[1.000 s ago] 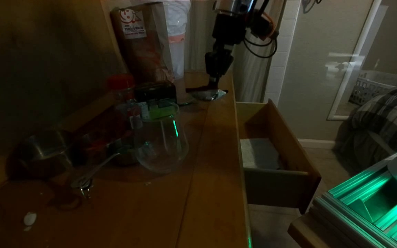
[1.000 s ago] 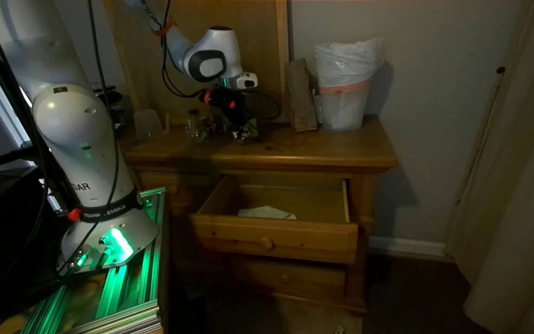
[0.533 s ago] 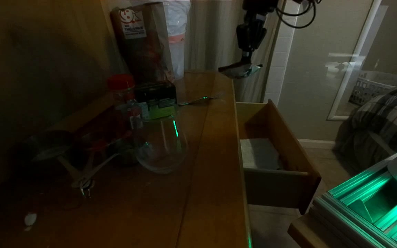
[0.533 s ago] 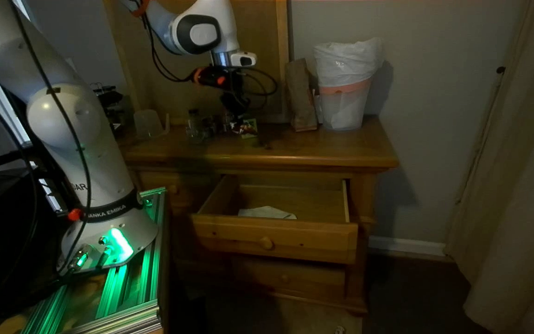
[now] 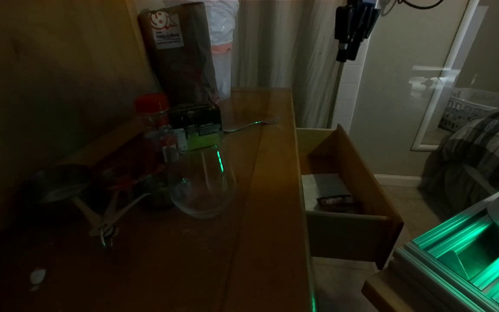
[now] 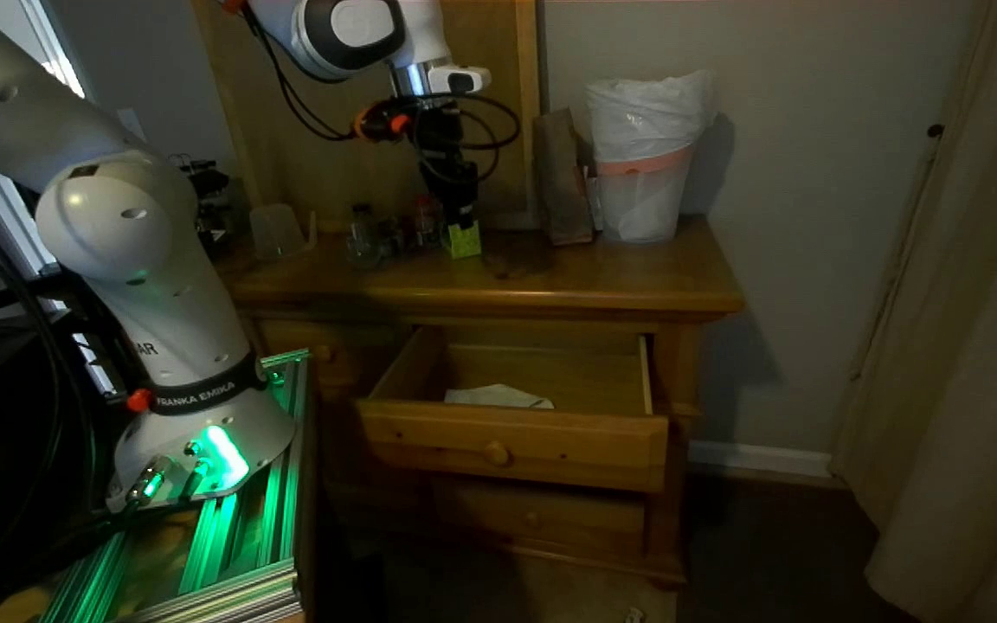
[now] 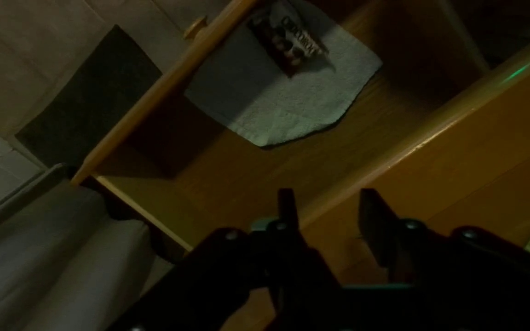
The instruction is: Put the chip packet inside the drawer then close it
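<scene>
The chip packet (image 7: 288, 39) is dark with pale lettering. It lies inside the drawer on a pale cloth (image 7: 302, 99), and an exterior view also shows the packet (image 5: 336, 202) near the drawer's side wall. The drawer (image 6: 576, 447) is pulled out in both exterior views, with a round knob (image 6: 497, 452); the wrist view shows its front panel's edge (image 7: 173, 85). My gripper (image 7: 328, 195) is open and empty, its fingers apart over the dresser's front edge. An exterior view shows the gripper (image 5: 348, 54) well above the dresser top. In an exterior view the drawer front hides the packet.
On the dresser top (image 6: 568, 281) are a clear glass (image 5: 202, 186), a fork (image 5: 247, 126), a red-lidded jar (image 5: 152, 104), measuring cups (image 5: 102, 229) and a green-black box (image 5: 197, 125). A paper bag (image 6: 561, 177) and a lined bin (image 6: 646, 164) stand at its far end.
The gripper has risen and moved from over the dresser top toward the drawer side. It has let go of the packet, which now lies in the drawer. The drawer has not moved.
</scene>
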`<action>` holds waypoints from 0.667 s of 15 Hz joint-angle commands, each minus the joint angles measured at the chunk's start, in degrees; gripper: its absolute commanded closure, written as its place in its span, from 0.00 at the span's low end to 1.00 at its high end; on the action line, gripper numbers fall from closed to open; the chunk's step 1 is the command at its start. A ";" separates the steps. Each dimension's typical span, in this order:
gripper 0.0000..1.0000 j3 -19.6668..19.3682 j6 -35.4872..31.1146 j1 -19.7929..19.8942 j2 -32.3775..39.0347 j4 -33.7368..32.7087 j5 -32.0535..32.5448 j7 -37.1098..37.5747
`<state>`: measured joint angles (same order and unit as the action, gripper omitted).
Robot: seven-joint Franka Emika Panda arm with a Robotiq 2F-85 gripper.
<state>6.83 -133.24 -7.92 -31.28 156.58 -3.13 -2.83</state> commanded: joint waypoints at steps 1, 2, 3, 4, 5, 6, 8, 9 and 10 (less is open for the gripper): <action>0.26 -3.12 -2.47 1.28 -0.90 1.57 0.89 -1.41; 0.19 -4.56 -3.99 2.14 0.72 0.79 1.08 -2.33; 0.12 -5.59 -4.98 2.94 1.29 0.81 1.28 -2.91; 0.05 -6.70 -6.35 3.64 1.87 0.80 1.09 -3.61; 0.01 -7.91 -7.81 4.40 2.76 0.84 0.88 -4.45; 0.00 -9.17 -8.97 5.25 3.68 0.84 0.70 -5.17; 0.00 -11.71 -10.67 6.45 5.66 0.85 -0.08 -6.72; 0.00 -12.97 -11.08 6.72 6.69 0.85 -0.74 -7.43; 0.00 -14.10 -10.83 7.03 7.85 0.86 -1.26 -8.06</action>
<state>-4.64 -142.33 -1.92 -26.90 157.49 -3.17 -8.68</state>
